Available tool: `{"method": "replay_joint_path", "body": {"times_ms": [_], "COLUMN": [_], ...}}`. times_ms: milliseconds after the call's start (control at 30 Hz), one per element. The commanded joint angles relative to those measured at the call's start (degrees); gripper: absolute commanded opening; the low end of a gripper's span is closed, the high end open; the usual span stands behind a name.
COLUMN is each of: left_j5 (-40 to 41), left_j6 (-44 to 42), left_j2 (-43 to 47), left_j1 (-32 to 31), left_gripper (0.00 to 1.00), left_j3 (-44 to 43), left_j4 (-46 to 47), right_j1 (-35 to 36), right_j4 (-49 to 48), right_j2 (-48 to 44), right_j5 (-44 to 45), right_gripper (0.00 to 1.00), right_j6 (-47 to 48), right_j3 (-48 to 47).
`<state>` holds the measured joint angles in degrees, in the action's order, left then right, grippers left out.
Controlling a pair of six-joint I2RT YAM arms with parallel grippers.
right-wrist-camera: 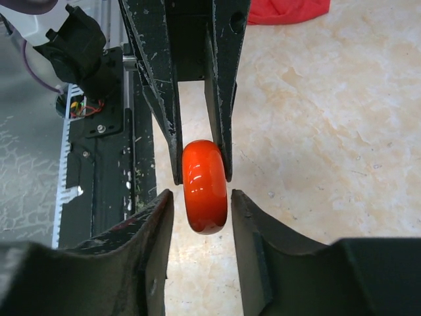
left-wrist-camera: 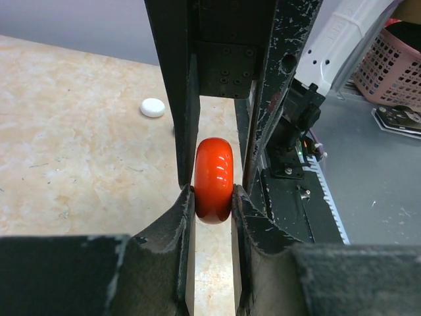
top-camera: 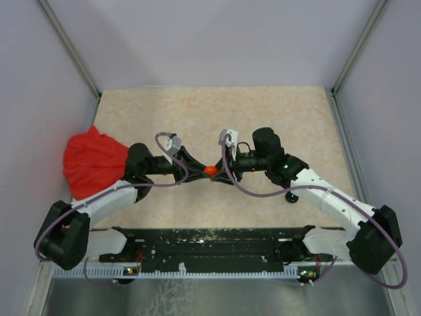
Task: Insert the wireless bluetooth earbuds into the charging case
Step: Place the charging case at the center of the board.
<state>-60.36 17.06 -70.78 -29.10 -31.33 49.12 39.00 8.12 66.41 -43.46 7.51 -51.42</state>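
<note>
Surface (top-camera: 263,118): beige with a marbled pattern, seen from above. It is being enclosed on three sides by pale grey walls (top-camera: 210,39), with metal strips running down the corners.

Orange-red disc (top-camera: 210,170): is being held on edge, clear of the surface, about midway between the two arms. Its rim is glossy and is being lit from overhead.

Left pincer (top-camera: 202,169): is being pressed narrow onto the disc from the disc's left. In the left wrist view both fingertips (left-wrist-camera: 186,204) are touching the disc's flat faces, so the disc is being gripped by this pincer.

Right pincer (top-camera: 219,171): is being brought around the disc from the disc's right. In the right wrist view the jaws are standing partly wide on either side of the disc. A clear gap is showing at one face and almost none at the other, so the disc is not being clamped by it.

Red cloth (top-camera: 92,161): is lying bunched well to the left of the disc, at the surface's edge by the wall.

White disc (left-wrist-camera: 152,107): is lying flat on the surface, apart from the orange-red disc.

Black rail (top-camera: 210,247): is being used as the arms' mount, on the near side of the disc.

Pink basket (left-wrist-camera: 391,62): is being seen off the surface, past the rail from the disc.
</note>
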Motion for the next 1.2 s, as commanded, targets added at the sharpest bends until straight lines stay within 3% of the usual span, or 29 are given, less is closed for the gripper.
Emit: {"method": "replay_joint_path", "body": {"times_ms": [0, 100, 200, 267, 500, 567, 600, 700, 1033, 1167], "left_j5": [-2.83, -2.64, -1.60, -0.71, 3.44, 6.86, 9.28, 18.99, 49.78, 59.92], "left_j6": [0.99, 0.38, -1.19, -2.88, -9.90, -12.82, -14.15, -16.56, -21.84, -24.21], "left_j2": [-0.44, -0.09, 0.69, 1.25, 4.87, 6.99, 7.88, 10.91, 18.19, 18.62], "left_j1": [0.34, 0.36, 0.35, 0.32, 0.45, 0.58, 0.62, 0.77, 0.89, 0.87], "left_gripper": [0.01, 0.01, 0.01, 0.07, 0.38, 0.69, 0.78, 0.85, 1.00, 1.00], "left_j3": [-2.15, -2.45, -3.19, -3.93, -6.25, -7.17, -7.69, -8.90, -11.19, -11.11], "left_j4": [1.91, 0.55, -2.99, -6.18, -19.65, -24.64, -27.70, -35.45, -48.82, -50.82], "right_j1": [0.68, 0.64, 0.63, 0.68, 0.63, 0.58, 0.43, -0.84, -11.79, -16.92], "right_j4": [-3.89, -3.85, -3.69, -3.71, -4.10, -4.16, -4.13, -3.84, -0.49, 2.14], "right_j2": [-0.04, -0.46, -0.93, -1.29, -2.90, -3.04, -3.01, -2.90, -3.69, -4.56], "right_j5": [-0.63, -0.80, -0.73, -0.74, 0.92, 4.91, 6.68, 11.14, 27.58, 32.94], "right_gripper": [0.37, 0.27, 0.09, 0.00, 0.00, 0.00, 0.00, 0.00, 0.00, 0.00], "right_j6": [0.12, -0.20, -0.62, -0.94, -2.74, -4.63, -5.66, -9.81, -30.69, -36.83], "right_j3": [-1.84, -1.82, -1.93, -2.10, -1.80, -1.57, -1.35, -0.32, 7.99, 12.39]}}
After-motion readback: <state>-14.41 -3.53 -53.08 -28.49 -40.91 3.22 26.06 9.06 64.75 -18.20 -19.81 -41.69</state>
